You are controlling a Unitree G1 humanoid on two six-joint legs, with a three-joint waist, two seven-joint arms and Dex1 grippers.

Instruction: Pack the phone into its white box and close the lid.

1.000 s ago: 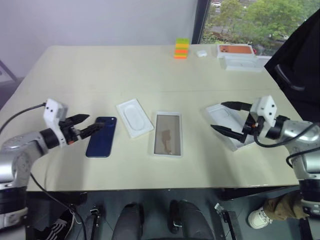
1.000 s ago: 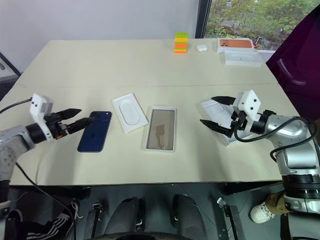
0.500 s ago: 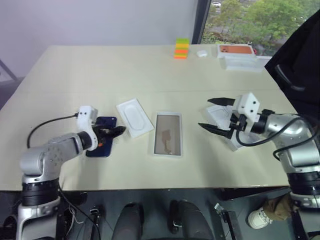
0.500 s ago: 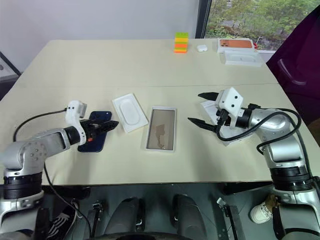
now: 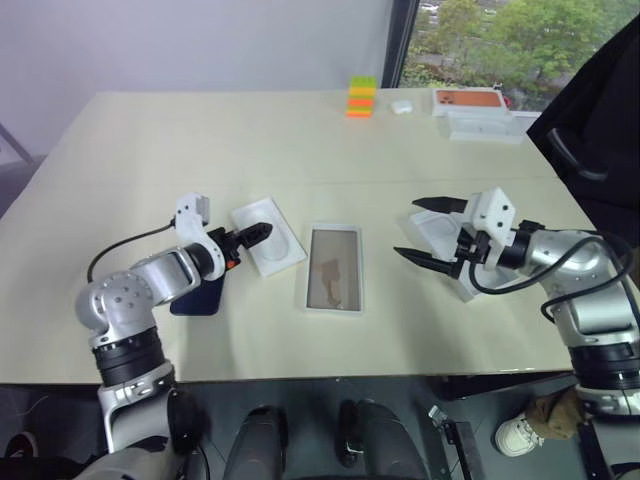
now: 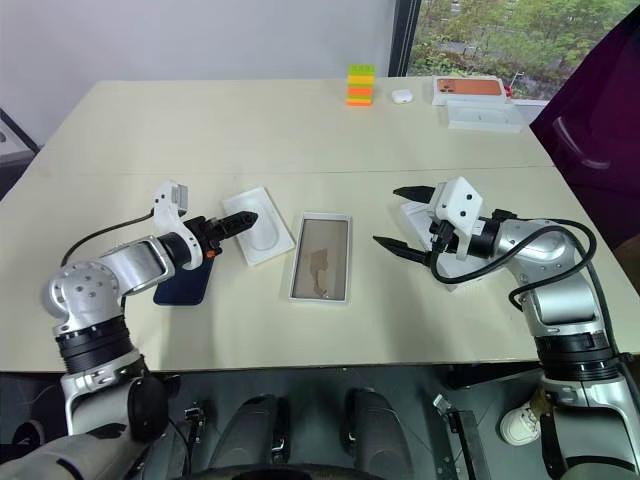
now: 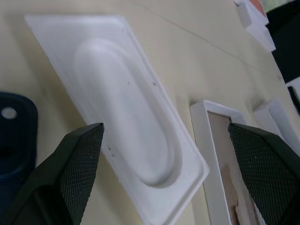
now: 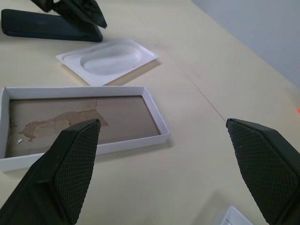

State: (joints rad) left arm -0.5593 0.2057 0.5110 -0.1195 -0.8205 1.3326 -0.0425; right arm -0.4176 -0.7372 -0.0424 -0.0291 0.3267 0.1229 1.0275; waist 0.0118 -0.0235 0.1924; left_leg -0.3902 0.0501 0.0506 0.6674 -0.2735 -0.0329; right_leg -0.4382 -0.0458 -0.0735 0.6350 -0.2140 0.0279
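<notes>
The dark blue phone [image 5: 198, 297] lies flat on the table, partly covered by my left arm. My left gripper [image 5: 250, 236] is open, past the phone's far end and low over the thin white insert [image 7: 126, 117]. To the right of the insert sits the white box [image 5: 335, 268], its tan floor bare. My right gripper [image 5: 425, 230] hovers open above the white lid [image 5: 440, 236] at the right. In the right wrist view the box [image 8: 79, 117], the insert [image 8: 108, 58] and the phone [image 8: 47, 26] lie beyond its spread fingers.
At the far right of the table stand an orange-topped box [image 5: 468, 98], a white box part [image 5: 485, 125], a small white case [image 5: 402, 105] and a stack of coloured blocks [image 5: 362, 97]. A dark chair [image 5: 600, 110] stands at the right edge.
My left arm has swung right, from the phone's left side to over the insert, and its wrist has rolled. My right gripper shifted slightly left, then held still.
</notes>
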